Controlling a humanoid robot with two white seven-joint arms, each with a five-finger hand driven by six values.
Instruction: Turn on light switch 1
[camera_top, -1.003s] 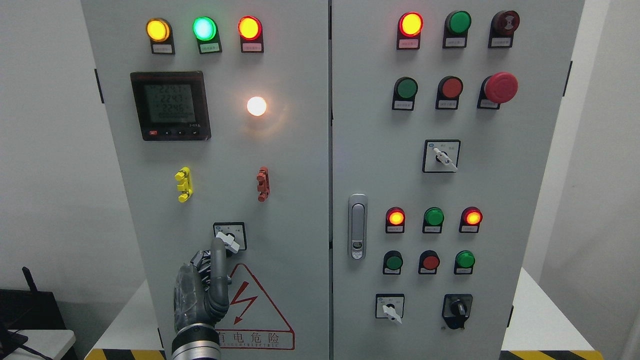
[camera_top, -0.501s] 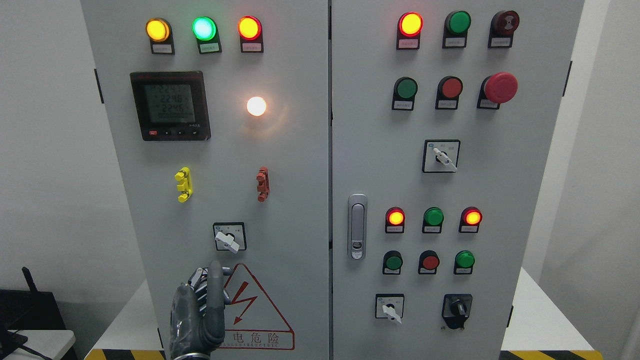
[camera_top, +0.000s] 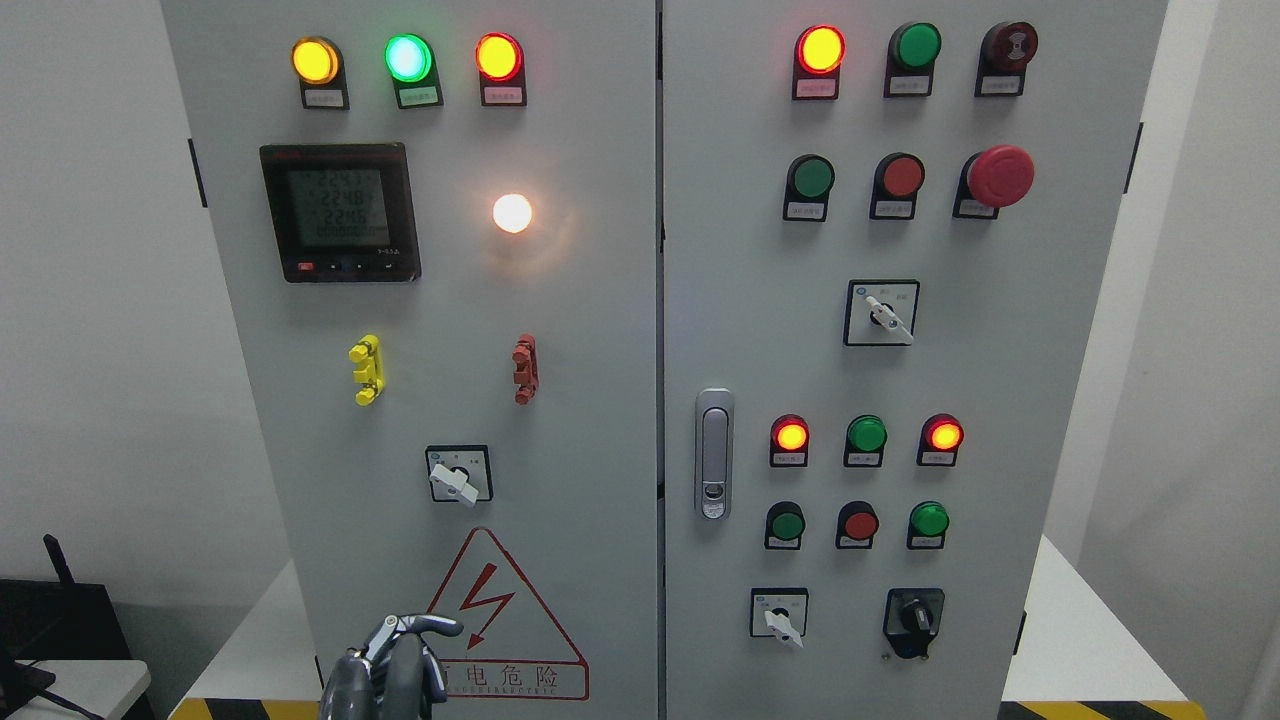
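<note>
Hand (camera_top: 385, 665) of the left arm, grey, nearest the camera at the bottom edge left of centre; only its upper part shows — fingers (camera_top: 432, 626) apart and loosely open, holding nothing, overlapping the lower left corner of the warning triangle (camera_top: 487, 600). It touches no control.

Warning triangle: red outline, red lightning bolt, with a red-framed caption strip (camera_top: 515, 680) of Chinese characters beneath it, on the left cabinet door (camera_top: 590, 400).

Rotary switch (camera_top: 458, 475), left door: square white plate, black hub, white lever angled toward the lower right; it sits directly above the triangle and well above the hand, with nothing in front of it.

Clips, left door, above the switch: one yellow (camera_top: 366, 369), one red (camera_top: 524, 368), apart from each other.

Digital meter (camera_top: 340, 212): black frame, lit grey display, digits too small to read surely. Beside it on the right, a round white lamp (camera_top: 512, 212), glowing.

Top row, left door: yellow (camera_top: 314, 60), green (camera_top: 408, 57) and red (camera_top: 498, 56) lamps, all lit.

Right cabinet door (camera_top: 1000, 400): silver latch handle (camera_top: 714, 453) near the centre seam; a red mushroom button (camera_top: 998, 176); a white-lever selector (camera_top: 882, 312) — two further selectors low down, one white-levered (camera_top: 779, 614), one black (camera_top: 914, 619).

Strip of yellow-and-black hazard tape (camera_top: 250, 708) along the base.
</note>
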